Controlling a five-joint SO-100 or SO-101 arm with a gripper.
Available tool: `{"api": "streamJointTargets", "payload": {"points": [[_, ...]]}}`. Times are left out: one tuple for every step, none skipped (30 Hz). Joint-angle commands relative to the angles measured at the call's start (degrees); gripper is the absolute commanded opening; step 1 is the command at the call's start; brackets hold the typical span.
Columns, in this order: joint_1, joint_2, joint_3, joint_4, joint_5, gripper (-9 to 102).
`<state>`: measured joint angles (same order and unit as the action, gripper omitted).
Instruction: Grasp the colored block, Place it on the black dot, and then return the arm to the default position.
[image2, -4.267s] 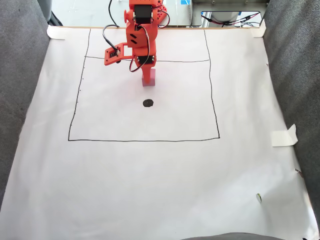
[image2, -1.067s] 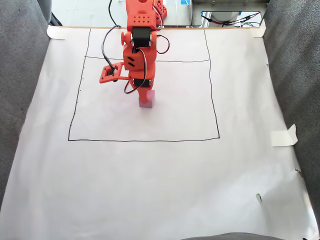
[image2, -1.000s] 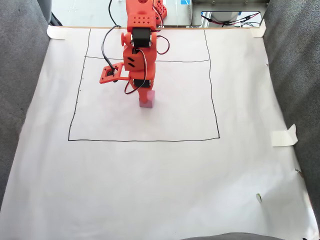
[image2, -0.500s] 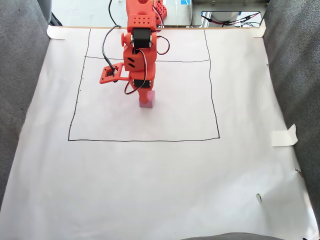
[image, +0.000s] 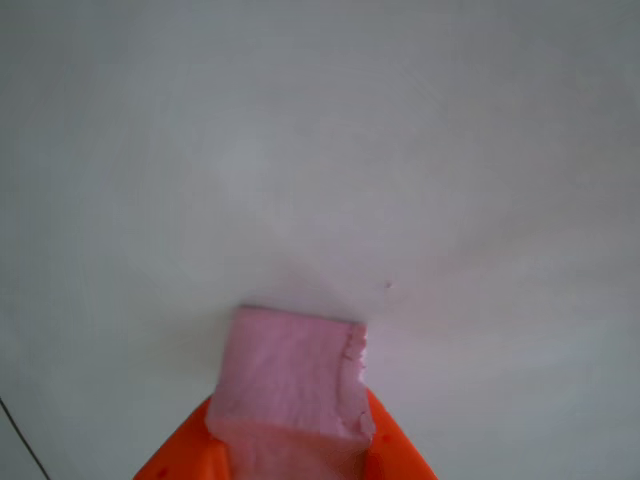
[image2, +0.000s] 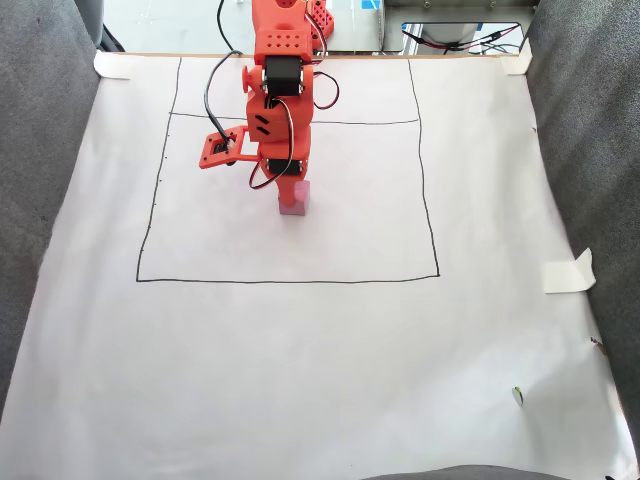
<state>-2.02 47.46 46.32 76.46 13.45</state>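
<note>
The pale pink foam cube rests on the white paper inside the drawn square, straight below the orange arm. My gripper points down at it, jaws closed against its sides. In the other view the cube fills the bottom centre, its right edge chipped. The gripper shows as two orange tips pressed on the cube's left and right. The black dot is hidden, covered by the cube where it stands.
A black drawn square frames the work area on the paper. Grey fabric rises along both sides. A tape piece and a small speck lie at the right. Cables hang near the arm's base.
Since 4.3 s ago the arm carried the cube toward the camera onto the place where the dot showed. Over the last second nothing has moved.
</note>
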Motion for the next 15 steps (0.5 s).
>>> {"api": "streamJointTargets", "payload": {"points": [[-0.18,2.37,-1.41,0.53,0.18,14],[-0.18,2.46,-1.32,0.53,0.44,17],[-0.18,2.64,-1.14,0.53,0.53,18],[-0.18,2.81,-1.05,0.53,0.62,18],[-0.18,2.90,-0.88,0.62,0.62,18],[-0.18,3.16,-0.79,0.62,0.70,19],[-0.18,3.43,-0.53,0.62,0.88,20],[-0.18,3.78,-0.26,0.62,1.05,21],[-0.18,4.13,0.00,0.62,1.05,22],[-0.18,4.48,0.18,0.62,1.14,23],[-0.18,4.92,0.62,0.62,1.23,25],[-0.18,5.36,1.05,0.44,1.32,29],[-0.18,5.89,1.67,0.18,1.32,31],[-0.09,6.50,2.29,-0.09,1.32,32],[0.00,7.12,2.99,-0.53,1.32,32]]}}
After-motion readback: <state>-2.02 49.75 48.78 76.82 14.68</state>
